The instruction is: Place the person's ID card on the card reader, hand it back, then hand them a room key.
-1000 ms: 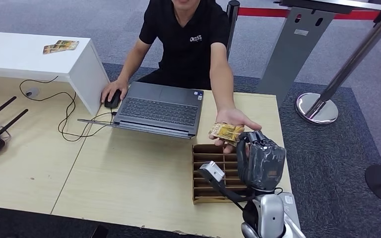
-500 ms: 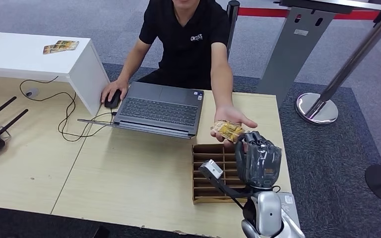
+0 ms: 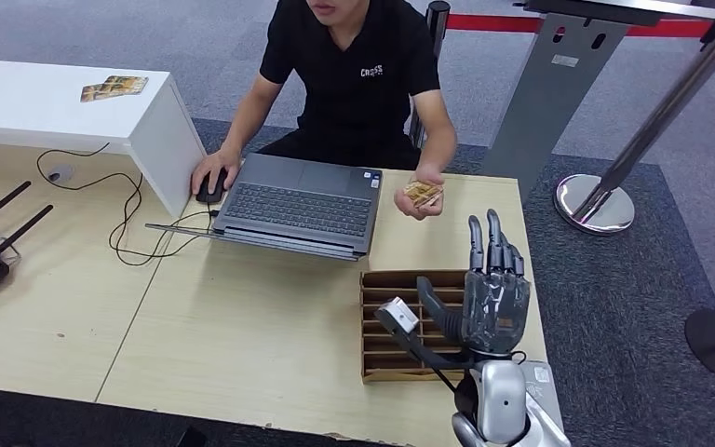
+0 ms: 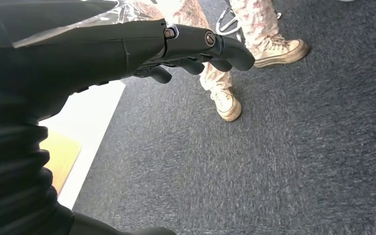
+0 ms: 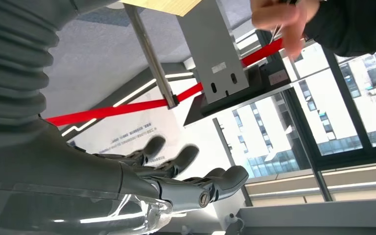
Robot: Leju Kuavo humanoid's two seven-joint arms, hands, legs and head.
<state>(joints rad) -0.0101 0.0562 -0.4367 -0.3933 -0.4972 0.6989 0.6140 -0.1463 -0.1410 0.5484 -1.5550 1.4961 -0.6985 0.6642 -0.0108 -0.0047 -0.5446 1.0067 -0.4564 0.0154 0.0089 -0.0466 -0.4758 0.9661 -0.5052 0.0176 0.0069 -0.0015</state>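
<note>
Head view: the robot's right hand, dark grey under a clear cover, stands upright over the brown slotted cardboard card tray at the near right of the light wooden tabletop, fingers straight and apart, thumb out to the side, nothing in it. Beyond it, a seated person in a black T-shirt holds a small yellow-gold patterned card in one hand above the tabletop's far edge, just beside the open grey laptop; whether it is the ID card or a room key cannot be read. Two similar cards lie on the white raised shelf.

Left wrist view: the left hand hangs over dark carpet, fingers loosely curved, apart, holding nothing.

Right wrist view: the right hand's fingers spread, empty, well apart from the person's hand.
</note>
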